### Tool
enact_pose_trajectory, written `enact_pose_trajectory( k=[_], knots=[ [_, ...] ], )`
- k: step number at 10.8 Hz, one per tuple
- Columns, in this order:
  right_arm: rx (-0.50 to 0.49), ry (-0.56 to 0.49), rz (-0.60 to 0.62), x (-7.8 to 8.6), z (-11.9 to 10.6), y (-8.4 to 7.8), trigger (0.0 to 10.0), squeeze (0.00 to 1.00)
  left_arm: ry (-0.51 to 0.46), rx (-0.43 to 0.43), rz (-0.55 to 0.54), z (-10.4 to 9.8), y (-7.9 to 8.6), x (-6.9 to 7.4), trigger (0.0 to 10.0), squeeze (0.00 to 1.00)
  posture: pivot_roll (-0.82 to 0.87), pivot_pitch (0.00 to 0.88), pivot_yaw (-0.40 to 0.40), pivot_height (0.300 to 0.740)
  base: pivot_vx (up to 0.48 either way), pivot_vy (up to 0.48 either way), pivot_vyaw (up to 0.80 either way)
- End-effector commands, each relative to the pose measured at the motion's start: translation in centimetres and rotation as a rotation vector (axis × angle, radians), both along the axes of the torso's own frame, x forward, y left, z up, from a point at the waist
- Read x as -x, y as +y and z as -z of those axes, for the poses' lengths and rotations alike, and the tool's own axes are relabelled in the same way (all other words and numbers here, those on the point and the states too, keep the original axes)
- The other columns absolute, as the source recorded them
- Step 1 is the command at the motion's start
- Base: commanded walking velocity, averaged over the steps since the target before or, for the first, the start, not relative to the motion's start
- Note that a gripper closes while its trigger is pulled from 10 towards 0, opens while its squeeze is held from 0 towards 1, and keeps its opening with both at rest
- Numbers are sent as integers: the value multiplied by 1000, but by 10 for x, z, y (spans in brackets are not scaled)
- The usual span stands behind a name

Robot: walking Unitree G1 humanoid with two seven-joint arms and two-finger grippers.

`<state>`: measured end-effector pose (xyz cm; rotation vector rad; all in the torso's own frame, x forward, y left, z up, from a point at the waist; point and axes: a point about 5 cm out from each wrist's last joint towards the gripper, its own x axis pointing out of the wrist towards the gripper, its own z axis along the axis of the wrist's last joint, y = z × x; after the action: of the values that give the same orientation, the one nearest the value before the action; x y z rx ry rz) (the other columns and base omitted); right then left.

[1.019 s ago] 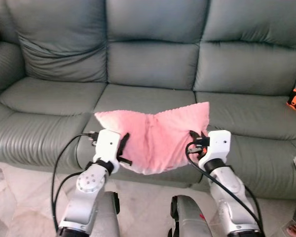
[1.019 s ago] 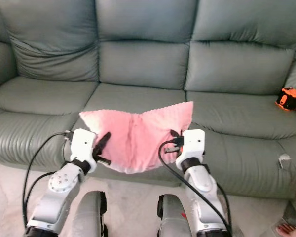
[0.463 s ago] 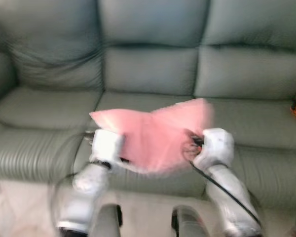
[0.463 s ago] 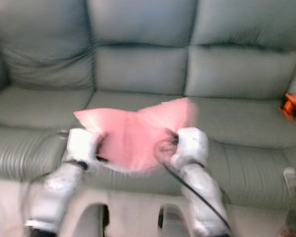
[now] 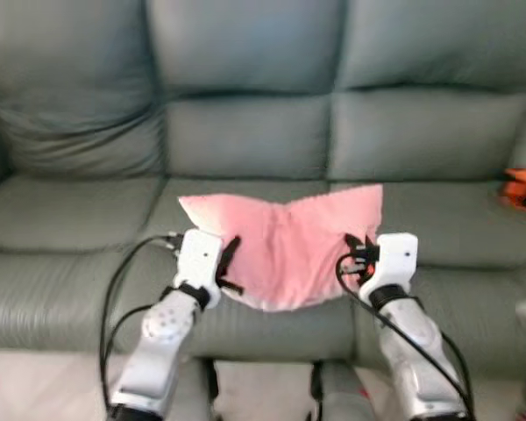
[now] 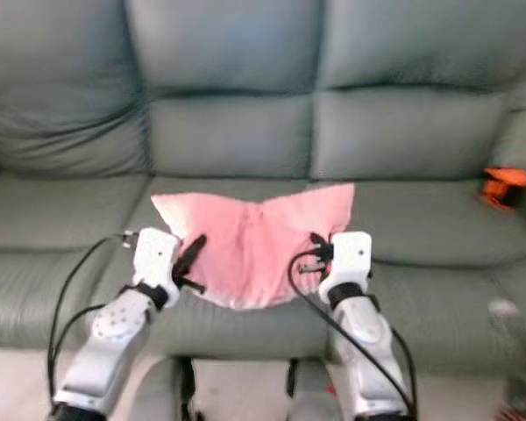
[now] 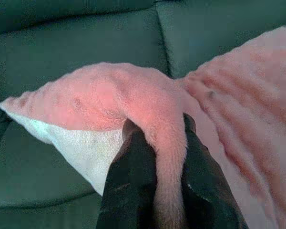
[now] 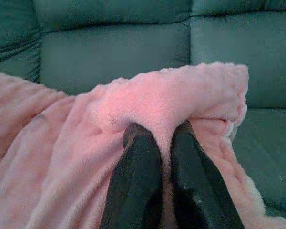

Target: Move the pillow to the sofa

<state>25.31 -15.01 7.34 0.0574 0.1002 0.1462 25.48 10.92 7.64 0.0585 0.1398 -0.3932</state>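
Soft pink plush pillow [image 5: 285, 250] with a pale underside hangs between both arms, held up in front of the middle seat of the grey-green leather three-seat sofa [image 5: 245, 140], not resting on the cushion as far as can be told; its lower edge sags over the seat's front edge. Left gripper [image 7: 155, 191] is closed tight on a pinched fold at the pillow's left side, black fingers [image 7: 126, 183] squeezing the fabric between them. Right gripper [image 8: 163, 179] is likewise clamped on a fold at the right side, fingers almost together with plush bunched around the tips. A grip at each end keeps the limp pillow spread wide and level instead of drooping from one corner, which should let it land flat. Middle dips in a V since nothing supports it there. Small orange-and-black object [image 5: 522, 187] sits on the far-right seat, well apart from the pillow. Judgement: carry stage nearly done; what remains is lowering onto the middle seat and releasing.
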Motion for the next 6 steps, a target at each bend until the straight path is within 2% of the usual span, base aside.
enact_pose_trajectory(
  k=[1, 3, 6],
  knots=[
    [-11, -25, -33, 0, -6, 10, 10000, 0, -7, -16, -8, -1, 8, -4, 10000, 0, -10, 0, 37, 635, 0, 0, 0],
    [-40, -7, -16, 6, -2, 14, 10000, 0, -14, -95, -17, -2, 25, -18, 10000, 0, -2, 0, 59, 635, 0, 0, 0],
    [-41, -2, 6, 5, -2, 12, 10000, 0, -18, -101, 5, -8, 30, -33, 10000, 0, -3, 14, 73, 635, 0, 0, 0]
  ],
)
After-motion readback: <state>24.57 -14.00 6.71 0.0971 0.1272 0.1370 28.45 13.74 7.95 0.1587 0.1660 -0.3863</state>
